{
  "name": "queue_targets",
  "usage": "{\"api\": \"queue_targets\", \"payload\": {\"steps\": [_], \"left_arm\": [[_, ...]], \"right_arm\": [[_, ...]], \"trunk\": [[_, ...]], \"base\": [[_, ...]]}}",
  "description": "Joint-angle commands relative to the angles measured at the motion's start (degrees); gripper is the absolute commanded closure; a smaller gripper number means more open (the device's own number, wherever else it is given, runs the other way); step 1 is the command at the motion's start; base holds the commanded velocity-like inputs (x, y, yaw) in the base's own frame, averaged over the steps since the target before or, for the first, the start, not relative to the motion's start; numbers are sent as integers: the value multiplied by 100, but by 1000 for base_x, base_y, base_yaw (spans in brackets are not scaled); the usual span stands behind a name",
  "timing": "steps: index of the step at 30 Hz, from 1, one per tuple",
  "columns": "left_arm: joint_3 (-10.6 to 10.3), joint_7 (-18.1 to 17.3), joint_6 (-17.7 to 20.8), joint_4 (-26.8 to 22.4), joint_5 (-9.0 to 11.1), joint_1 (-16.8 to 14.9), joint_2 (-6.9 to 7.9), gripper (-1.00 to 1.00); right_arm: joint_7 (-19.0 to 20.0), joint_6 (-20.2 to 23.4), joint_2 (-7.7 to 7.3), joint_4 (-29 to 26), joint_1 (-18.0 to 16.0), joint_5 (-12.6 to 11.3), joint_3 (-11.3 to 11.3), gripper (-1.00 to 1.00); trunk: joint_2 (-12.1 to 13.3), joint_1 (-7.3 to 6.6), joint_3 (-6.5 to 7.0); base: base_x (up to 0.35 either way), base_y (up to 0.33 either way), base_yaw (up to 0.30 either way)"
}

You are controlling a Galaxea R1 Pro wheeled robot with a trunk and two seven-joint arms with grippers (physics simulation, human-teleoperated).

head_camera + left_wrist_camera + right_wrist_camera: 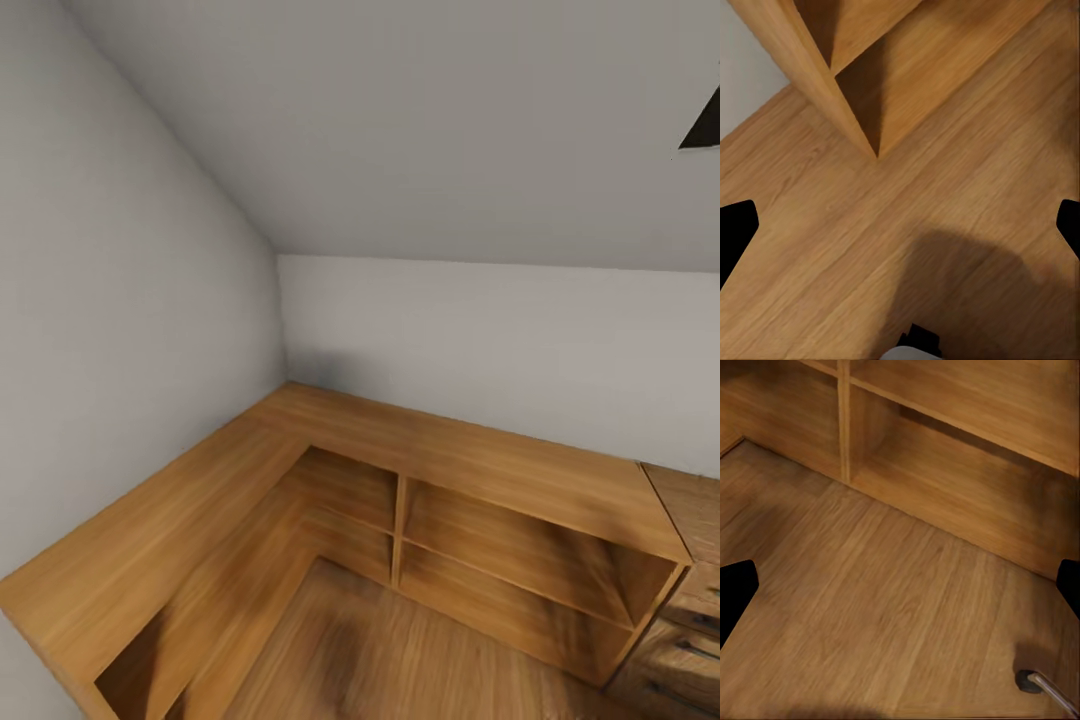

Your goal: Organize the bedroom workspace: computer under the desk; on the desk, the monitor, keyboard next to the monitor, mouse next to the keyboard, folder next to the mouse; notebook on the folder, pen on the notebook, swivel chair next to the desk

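Wood plank floor [870, 607] is seen beneath both wrist cameras; the left pincer [900, 225] and right pincer [900, 585] stand open, holding nothing. Low light-wood cabinets [480, 470] fill the corner ahead. A chrome leg with a black castor [1026, 681] (probably the swivel chair's) lies nearer the right arm — no other task thing can be placed.

A sloped grey-white ceiling [420, 130] met pale walls [110, 330] in the corner, with a dark skylight frame [703, 122] at the upper edge. Low light-wood open shelving [480, 480] ran along both walls in an L, a drawer unit [690, 620] adjoining it. A wood plank floor [400, 660] lay below, softly shadowed.
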Motion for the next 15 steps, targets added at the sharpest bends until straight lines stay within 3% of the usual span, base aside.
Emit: {"api": "queue_targets", "payload": {"steps": [1, 15], "left_arm": [[-46, 32, -18, -1, 43, -2, 3, -100], [-46, 30, -23, -1, 42, -2, 3, -100]], "right_arm": [[-46, -7, 4, 10, -5, 1, 48, -100], [-64, -8, 4, 10, -5, -1, 40, -100]], "trunk": [[-5, 1, -8], [-5, 1, -8]], "base": [[2, 2, -296], [9, 4, -285]]}}
